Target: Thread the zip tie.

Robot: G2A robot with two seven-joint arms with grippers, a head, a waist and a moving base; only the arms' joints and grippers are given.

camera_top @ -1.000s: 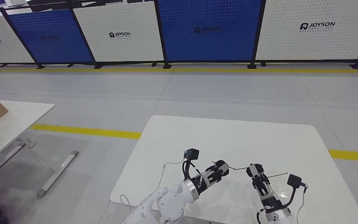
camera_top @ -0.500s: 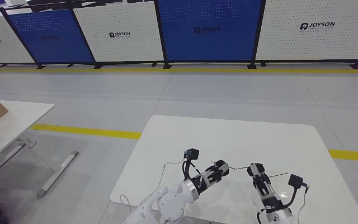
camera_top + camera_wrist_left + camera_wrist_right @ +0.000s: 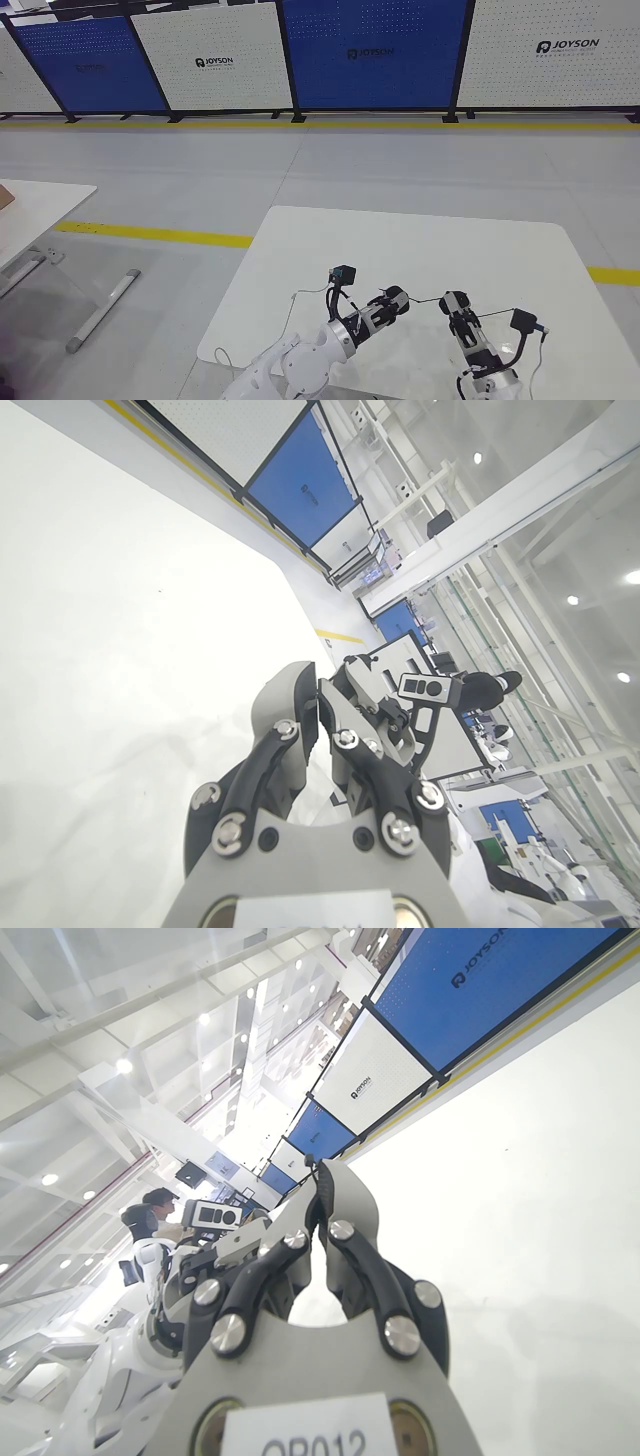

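Top view: the zip tie (image 3: 425, 299) was stretched over the white surface (image 3: 400, 235) near the robot's edge. It was pinched in two places by the closed left end effector (image 3: 398, 297) and right end effector (image 3: 450, 299).

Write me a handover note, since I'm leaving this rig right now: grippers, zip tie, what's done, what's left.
Left gripper: fingers shut, apparently on one end of the zip tie.
Right gripper: fingers shut on the zip tie, its head poking out past the fingertips.
Position: both grippers are close together over the near part of the table, with the tie spanning between them.
Done: the tie is off the table and gripped from both sides.
Left: no loop is visible, so the tail still has to go through the head.
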